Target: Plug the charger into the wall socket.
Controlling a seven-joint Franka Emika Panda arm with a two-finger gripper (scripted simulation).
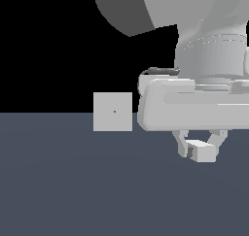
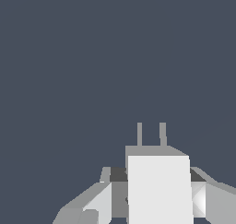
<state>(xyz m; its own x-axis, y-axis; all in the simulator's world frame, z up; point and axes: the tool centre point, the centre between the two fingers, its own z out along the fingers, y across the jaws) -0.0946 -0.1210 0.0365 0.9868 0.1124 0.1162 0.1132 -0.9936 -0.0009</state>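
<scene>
**Q:** where was the charger?

**A:** I had it pinched in the pincer, fingers snug on both sides, held above the desk. The wrist view showed two prongs sticking out. The wall socket stood well apart, toward the exterior view's left.

My work surface is just a flat, dark slate-blue floor. Only an upright light-grey square socket plate stands on it.
</scene>
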